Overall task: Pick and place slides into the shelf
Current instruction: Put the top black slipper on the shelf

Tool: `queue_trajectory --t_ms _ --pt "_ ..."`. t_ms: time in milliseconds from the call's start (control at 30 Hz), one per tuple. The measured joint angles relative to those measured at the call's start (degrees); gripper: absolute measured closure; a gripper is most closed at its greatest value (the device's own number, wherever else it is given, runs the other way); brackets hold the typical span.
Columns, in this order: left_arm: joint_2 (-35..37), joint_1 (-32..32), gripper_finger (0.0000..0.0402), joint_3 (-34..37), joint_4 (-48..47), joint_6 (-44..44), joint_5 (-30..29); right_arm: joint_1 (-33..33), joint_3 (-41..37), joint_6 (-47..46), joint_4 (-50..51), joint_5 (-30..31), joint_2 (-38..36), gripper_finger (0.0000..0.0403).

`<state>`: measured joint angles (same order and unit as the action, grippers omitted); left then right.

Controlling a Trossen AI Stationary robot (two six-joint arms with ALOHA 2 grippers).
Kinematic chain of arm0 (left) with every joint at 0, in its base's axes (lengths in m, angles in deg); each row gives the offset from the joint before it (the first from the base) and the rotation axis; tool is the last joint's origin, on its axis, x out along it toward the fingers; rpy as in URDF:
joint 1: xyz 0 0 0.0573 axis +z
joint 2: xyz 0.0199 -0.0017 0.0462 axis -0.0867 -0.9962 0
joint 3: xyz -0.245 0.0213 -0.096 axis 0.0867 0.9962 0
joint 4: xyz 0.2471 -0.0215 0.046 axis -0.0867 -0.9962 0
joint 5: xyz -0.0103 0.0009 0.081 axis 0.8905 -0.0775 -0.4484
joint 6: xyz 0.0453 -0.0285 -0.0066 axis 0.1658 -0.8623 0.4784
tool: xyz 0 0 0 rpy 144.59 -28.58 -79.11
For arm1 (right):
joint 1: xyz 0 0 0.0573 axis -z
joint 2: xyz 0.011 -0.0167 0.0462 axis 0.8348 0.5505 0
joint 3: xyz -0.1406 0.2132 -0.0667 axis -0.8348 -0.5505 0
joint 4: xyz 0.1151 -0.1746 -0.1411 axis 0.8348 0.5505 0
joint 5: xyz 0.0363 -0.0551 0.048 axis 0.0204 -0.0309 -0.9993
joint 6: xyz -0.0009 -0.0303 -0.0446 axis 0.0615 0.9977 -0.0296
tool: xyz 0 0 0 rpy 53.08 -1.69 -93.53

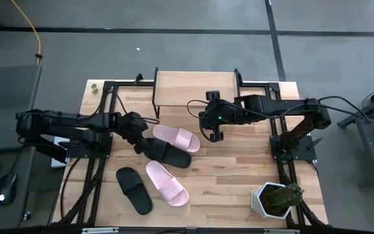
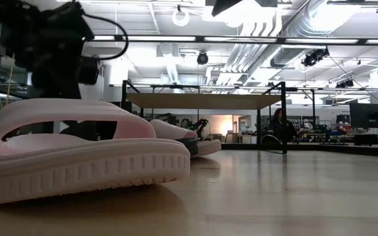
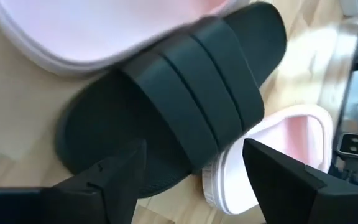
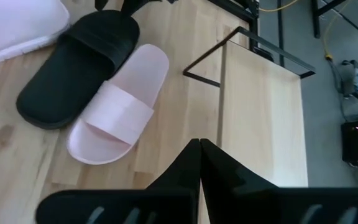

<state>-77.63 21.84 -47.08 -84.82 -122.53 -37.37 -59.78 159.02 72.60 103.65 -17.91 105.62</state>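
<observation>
The shelf (image 1: 197,88) stands at the far edge of the table (image 1: 239,169), its light wooden top bare. None of the four slides rests on it.

Two slides lie together near the table's middle, just in front of the shelf: a pink slide (image 1: 176,138) and a black slide (image 1: 167,153), edges touching, the black one nearer the front. In the left wrist view the black slide (image 3: 185,106) overlaps the rim of a pink one (image 3: 278,155). Whether it rests on it or merely beside it cannot be told from above.

The second pair lies nearer the front edge, left of centre: a black slide (image 1: 134,189) and a pink slide (image 1: 167,183) side by side, close but apart.

The left gripper (image 1: 137,142) is at the toe end of the middle black slide. Its fingers (image 3: 114,177) stand wide apart, straddling the slide's end and holding nothing.

The right gripper (image 1: 214,135) hovers just right of the middle pink slide, in front of the shelf's right half. Its fingers (image 4: 185,171) are pressed together, empty.

A potted plant (image 1: 276,199) sits at the front right corner of the table.
</observation>
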Motion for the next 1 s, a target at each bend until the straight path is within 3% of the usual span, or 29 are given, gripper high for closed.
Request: queue_trajectory --t_ms 267,667,1000 --pt "0.26 -0.01 0.015 7.86 15.55 -4.31 6.04 0.0 0.0 0.02 -0.04 -0.52 0.0 0.0402" --pt "0.04 0.0 0.0153 9.29 21.69 -5.21 4.46 0.0 0.0 0.63 -1.29 -0.94 0.0 0.0402" --pt "-4.31 0.0 0.0153 9.26 25.27 -5.29 4.52 0.15 0.0 1.77 -1.3 -8.76 0.02 0.0402"
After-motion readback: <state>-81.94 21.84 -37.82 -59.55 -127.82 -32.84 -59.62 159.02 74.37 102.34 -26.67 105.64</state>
